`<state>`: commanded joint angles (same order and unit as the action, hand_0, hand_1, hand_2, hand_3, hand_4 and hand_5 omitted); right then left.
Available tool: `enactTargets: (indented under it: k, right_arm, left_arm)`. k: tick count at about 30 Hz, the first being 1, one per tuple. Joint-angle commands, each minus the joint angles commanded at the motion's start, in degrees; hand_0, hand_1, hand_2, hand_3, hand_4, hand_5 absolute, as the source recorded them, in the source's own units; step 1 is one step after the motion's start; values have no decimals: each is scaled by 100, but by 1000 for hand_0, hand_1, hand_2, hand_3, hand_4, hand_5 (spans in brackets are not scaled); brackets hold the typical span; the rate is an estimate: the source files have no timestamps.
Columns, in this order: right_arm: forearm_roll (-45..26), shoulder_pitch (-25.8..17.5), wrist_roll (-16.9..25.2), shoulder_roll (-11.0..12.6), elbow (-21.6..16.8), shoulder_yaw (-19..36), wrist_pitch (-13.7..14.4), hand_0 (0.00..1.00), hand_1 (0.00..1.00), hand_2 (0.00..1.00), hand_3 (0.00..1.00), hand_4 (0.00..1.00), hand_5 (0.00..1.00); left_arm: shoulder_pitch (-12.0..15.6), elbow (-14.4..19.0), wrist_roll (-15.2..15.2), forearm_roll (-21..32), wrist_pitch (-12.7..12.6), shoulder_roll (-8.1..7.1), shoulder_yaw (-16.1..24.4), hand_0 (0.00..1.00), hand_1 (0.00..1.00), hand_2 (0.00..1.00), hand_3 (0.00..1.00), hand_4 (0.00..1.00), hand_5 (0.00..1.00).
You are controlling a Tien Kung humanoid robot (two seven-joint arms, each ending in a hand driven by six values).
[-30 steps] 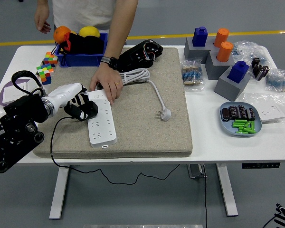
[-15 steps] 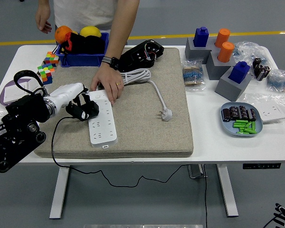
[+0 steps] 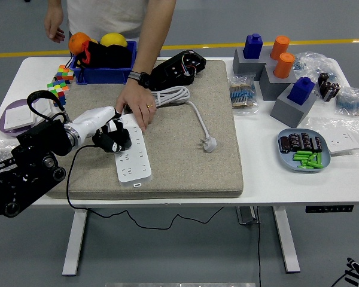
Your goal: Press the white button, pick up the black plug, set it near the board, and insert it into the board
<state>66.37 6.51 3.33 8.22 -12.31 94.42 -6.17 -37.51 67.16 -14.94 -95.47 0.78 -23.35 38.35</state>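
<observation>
A: Left hand [image 3: 110, 133] at 9 o'clock?
B: Fingers curled around one black plug [image 3: 116, 142], held over the board [image 3: 133, 155]'s upper end. One board, white, tilted on the grey pad [image 3: 191, 149].
A: Person's hand [image 3: 133, 106]?
B: One, flat on the board's top end, 11 o'clock.
A: White plug [image 3: 208, 143]?
B: One, pad's right side.
A: 2 o'clock?
B: Two blue blocks [image 3: 300, 90], two orange cups [image 3: 283, 64], counted.

The left hand [image 3: 110, 133] reaches in from the left, fingers curled closed.
</observation>
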Motion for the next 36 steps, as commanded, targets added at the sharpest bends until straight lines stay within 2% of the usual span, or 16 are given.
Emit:
enactTargets:
  k: [1,6,7,18,19,30,31,36]
  right_arm:
    - [-6,-1,1,-2,-1,-11,-1,797,720,695,640,728,468]
    - [-13,0,3,-4,-2,-28,-5,797,720,695,640,728,468]
    - [-13,1,4,-4,-2,-25,-4,797,720,695,641,728,468]
    - [-6,-2,2,-3,4,-13,-3,797,719,695,641,728,468]
    - [-11,-2,4,-3,2,-19,-3,797,720,694,640,728,468]
    - [-4,-10,14,-5,4,-33,-9,797,720,696,638,729,469]
    - [0,-13,15,-5,5,-34,-12,797,719,696,638,730,464]
    - [12,-11,28,-6,6,-39,-19,797,719,696,638,730,464]
  left_arm:
    - [0,-17,-1,-15,9,10,-2,360,500,495,510,790,2]
    - [10,-119,-27,75,46,38,-51,360,500,495,510,790,2]
    - [12,-155,-37,97,52,48,-59,435,638,593,570,792,2]
    - [12,-331,-18,219,50,92,-43,475,658,591,574,803,2]
    - [13,-332,-9,219,45,95,-40,470,653,568,573,799,2]
    - [53,-235,150,458,27,56,81,475,651,560,574,798,2]
    - [58,-215,175,512,37,46,107,618,735,605,582,798,2]
    - [72,-121,263,738,79,13,238,618,735,605,582,798,2]
